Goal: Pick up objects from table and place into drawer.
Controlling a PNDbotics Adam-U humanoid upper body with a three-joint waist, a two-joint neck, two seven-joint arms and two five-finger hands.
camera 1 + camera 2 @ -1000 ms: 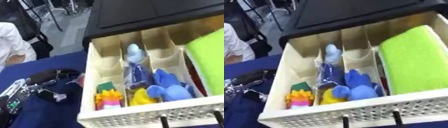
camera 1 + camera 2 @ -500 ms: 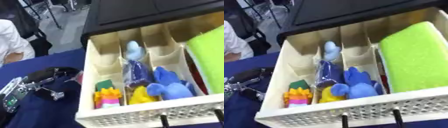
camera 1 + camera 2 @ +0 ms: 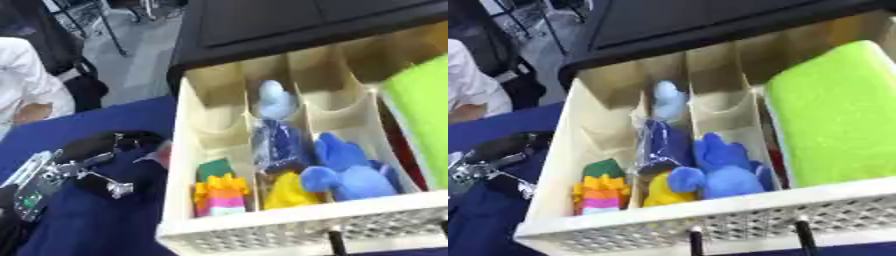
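Observation:
A cream drawer (image 3: pixel 605 235) with dividers stands pulled out of a black cabinet (image 3: pixel 262 25). Inside lie a striped green, yellow, orange and pink toy (image 3: pixel 219 192), a yellow thing (image 3: pixel 289 191), a blue plush toy (image 3: pixel 346 167), a dark blue packet (image 3: pixel 280 142) and a pale blue plush (image 3: pixel 274 100). A big lime green pad (image 3: pixel 837 115) fills the right compartment. My left hand (image 3: pixel 83 162), black and silver, lies on the blue table left of the drawer, apart from its wall. Nothing shows of my right hand.
The blue table cloth (image 3: pixel 96 225) runs left of and below the drawer. Two thin dark bars (image 3: pixel 696 243) stick out at the drawer's perforated front. A person in white (image 3: pixel 22 85) stands beyond the table's far left edge.
The whole picture has shifted a little, so the camera moved. The drawer's contents and my left hand keep their places.

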